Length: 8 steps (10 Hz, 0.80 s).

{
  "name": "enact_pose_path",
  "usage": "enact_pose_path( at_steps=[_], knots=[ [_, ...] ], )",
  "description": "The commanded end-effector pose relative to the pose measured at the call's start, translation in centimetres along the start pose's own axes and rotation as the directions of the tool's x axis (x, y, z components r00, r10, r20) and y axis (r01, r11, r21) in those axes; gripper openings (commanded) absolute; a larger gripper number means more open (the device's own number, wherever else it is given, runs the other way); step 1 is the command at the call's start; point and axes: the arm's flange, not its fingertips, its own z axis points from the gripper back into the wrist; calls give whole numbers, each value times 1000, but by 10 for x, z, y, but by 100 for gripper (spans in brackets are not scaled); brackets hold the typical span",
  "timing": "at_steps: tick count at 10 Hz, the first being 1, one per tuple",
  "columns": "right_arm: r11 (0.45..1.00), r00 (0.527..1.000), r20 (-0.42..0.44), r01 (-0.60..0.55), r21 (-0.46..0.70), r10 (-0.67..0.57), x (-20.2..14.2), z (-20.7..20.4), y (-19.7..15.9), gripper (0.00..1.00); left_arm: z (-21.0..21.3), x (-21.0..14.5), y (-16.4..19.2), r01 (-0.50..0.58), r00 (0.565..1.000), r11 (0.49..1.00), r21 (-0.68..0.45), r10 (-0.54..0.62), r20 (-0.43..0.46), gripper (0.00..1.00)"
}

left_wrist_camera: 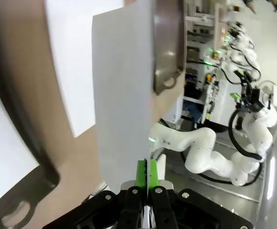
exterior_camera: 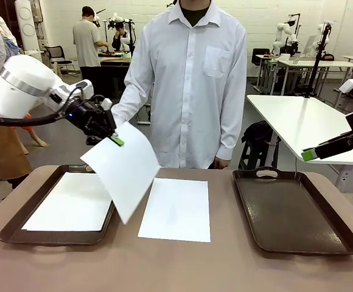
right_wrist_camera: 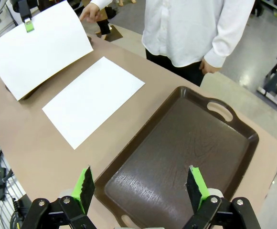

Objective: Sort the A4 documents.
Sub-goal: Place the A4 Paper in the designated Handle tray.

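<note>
Left pincer (exterior_camera: 117, 140) is clamped fully closed on the top edge of the held sheet (exterior_camera: 123, 170), green pads pinching the edge. That sheet is off the bench (exterior_camera: 176, 267), hanging tilted, with its lower corner over the inner edge of the left tray (exterior_camera: 55, 237). In the left wrist view the left pincer (left_wrist_camera: 144, 172) has both pads pressed together on the held sheet (left_wrist_camera: 122, 105), seen nearly edge-on.

The tray sheet (exterior_camera: 67, 202) lies flat inside the left tray. The middle sheet (exterior_camera: 176, 208) lies flat on the bench between the two trays, touching neither. All three sheets are plain blank white.

Right pincer (exterior_camera: 309, 154) hangs above the far right side of the bench. In its wrist view the right pincer (right_wrist_camera: 141, 183) is spread wide, gripping nothing, over the near end of the right tray (right_wrist_camera: 176, 157), whose dark brown floor shows. The held sheet (right_wrist_camera: 38, 45) and middle sheet (right_wrist_camera: 93, 100) are also in that view.

A person in a white shirt (exterior_camera: 195, 79) stands at the far edge.
</note>
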Motion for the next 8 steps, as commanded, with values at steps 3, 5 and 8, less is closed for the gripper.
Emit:
enact_pose_path(
  at_steps=[3,5,8],
  knots=[
    [1000,1000,-1,0,2,0,0,-1,0,100,3,10,48,-78,995,993,93,73,63,1],
    [1000,1000,-1,0,2,0,0,-1,0,100,11,10,63,-80,993,992,95,71,93,1],
    [1000,1000,-1,0,2,0,0,-1,0,100,33,-3,85,-206,971,951,229,171,165,1]
  ],
)
